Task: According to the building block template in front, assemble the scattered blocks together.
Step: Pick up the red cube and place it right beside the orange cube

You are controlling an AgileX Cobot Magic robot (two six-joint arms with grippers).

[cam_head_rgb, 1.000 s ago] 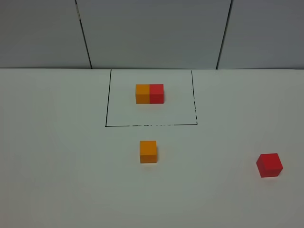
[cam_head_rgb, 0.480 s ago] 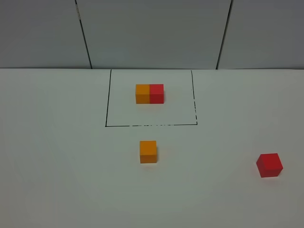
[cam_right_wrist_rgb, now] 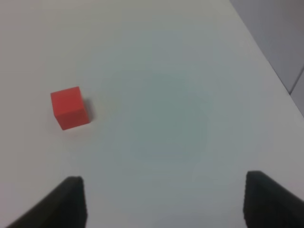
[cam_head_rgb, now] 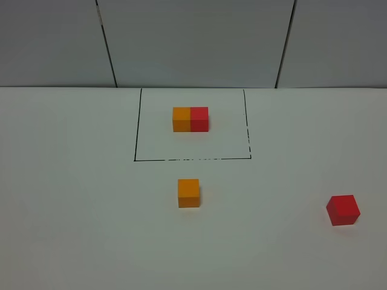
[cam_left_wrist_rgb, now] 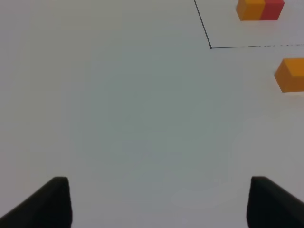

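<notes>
The building block template [cam_head_rgb: 190,119], an orange cube joined to a red one, sits inside a thin black rectangle [cam_head_rgb: 193,159] at the back middle of the table. Of the scattered blocks, the orange cube [cam_head_rgb: 188,193] lies just in front of that frame and the red cube [cam_head_rgb: 343,209] lies far right. Neither gripper shows in the exterior high view. My left gripper [cam_left_wrist_rgb: 159,204] is open over bare table, with the orange cube [cam_left_wrist_rgb: 292,74] and the template [cam_left_wrist_rgb: 260,9] ahead of it to one side. My right gripper [cam_right_wrist_rgb: 164,202] is open and empty, and the red cube [cam_right_wrist_rgb: 70,107] is ahead of one finger.
The white table [cam_head_rgb: 72,211] ends at grey wall panels [cam_head_rgb: 193,42] along the back. In the right wrist view the table's edge [cam_right_wrist_rgb: 266,47] runs diagonally with grey wall beyond it.
</notes>
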